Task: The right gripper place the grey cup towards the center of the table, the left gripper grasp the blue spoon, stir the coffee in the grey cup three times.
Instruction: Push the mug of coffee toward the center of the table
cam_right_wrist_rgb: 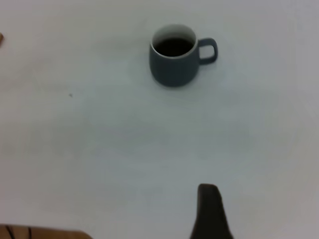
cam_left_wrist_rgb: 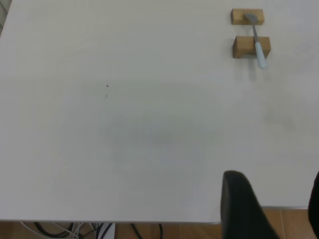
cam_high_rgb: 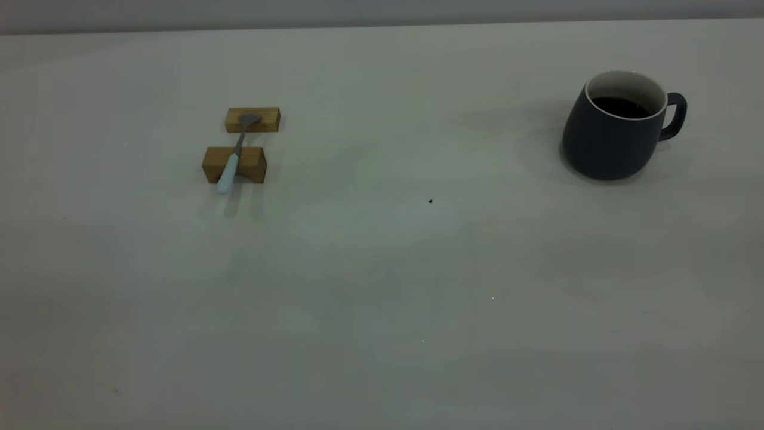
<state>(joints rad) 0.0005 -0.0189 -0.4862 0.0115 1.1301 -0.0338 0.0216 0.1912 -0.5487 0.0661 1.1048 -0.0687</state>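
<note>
The grey cup (cam_high_rgb: 615,128) stands upright at the table's (cam_high_rgb: 382,269) far right, holding dark coffee (cam_high_rgb: 621,107), with its handle turned to the right. The blue spoon (cam_high_rgb: 234,156) lies across two tan wooden blocks (cam_high_rgb: 234,164) at the left, bowl on the far block and pale handle overhanging the near one. Neither arm shows in the exterior view. My left gripper (cam_left_wrist_rgb: 271,191) hangs open over the table's near edge, far from the spoon (cam_left_wrist_rgb: 256,42). My right gripper (cam_right_wrist_rgb: 264,206) is open and shows only one black finger (cam_right_wrist_rgb: 209,211), well short of the cup (cam_right_wrist_rgb: 174,62).
A tiny dark speck (cam_high_rgb: 430,201) marks the table near its middle. In the left wrist view, cables (cam_left_wrist_rgb: 75,230) and wooden floor show beyond the table's edge. Wide bare table lies between the spoon's blocks and the cup.
</note>
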